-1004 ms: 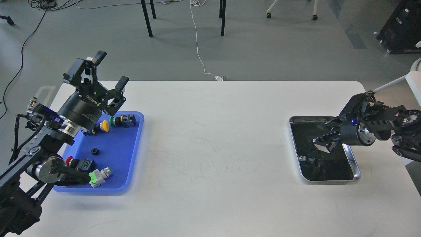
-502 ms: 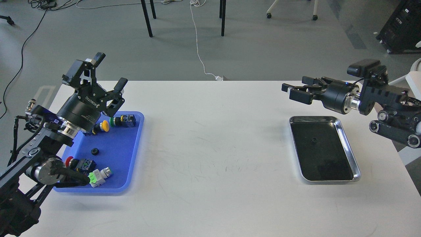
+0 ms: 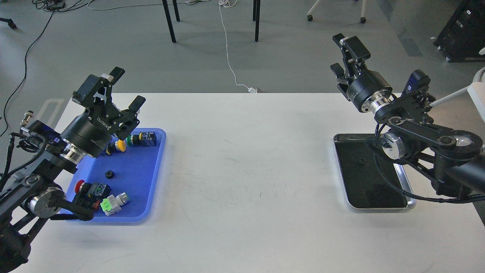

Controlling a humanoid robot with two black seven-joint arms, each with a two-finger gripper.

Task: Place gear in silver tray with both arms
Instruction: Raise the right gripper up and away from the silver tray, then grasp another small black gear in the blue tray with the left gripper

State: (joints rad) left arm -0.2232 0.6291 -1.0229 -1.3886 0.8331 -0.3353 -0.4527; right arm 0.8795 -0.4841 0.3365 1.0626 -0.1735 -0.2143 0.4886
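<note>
Inspection of the head view: the silver tray [image 3: 402,175] lies on the white desk [image 3: 242,159] at about 3 o'clock, and a small dark gear [image 3: 362,161] rests on its reflective bottom toward the tray's 11 o'clock corner. The right pincer [image 3: 346,53] is raised well above the desk at 1 o'clock, fingers spread and carrying nothing, with the right arm's elbow links overhanging the tray's near-right rim. The left pincer [image 3: 120,88] hangs released and empty over the far edge of the blue tray [image 3: 153,178] at 9 o'clock. In that tray a second small black gear [image 3: 109,174] sits alone on bare blue floor, with push-button parts [image 3: 141,139] beyond it at 12 o'clock and more just beside it at 6 o'clock. Judgement: one gear appears delivered, and the step in hand is most likely the left arm's pick of the remaining one. To do it well, bring the left pincer down vertically and centred over the gear, fingers set along the clear 3-to-9 o'clock line so neither tip strikes the neighbouring buttons, and close gently, as so small and low a part may skid or tip. The right arm should stay clear of the silver tray's rim
</note>
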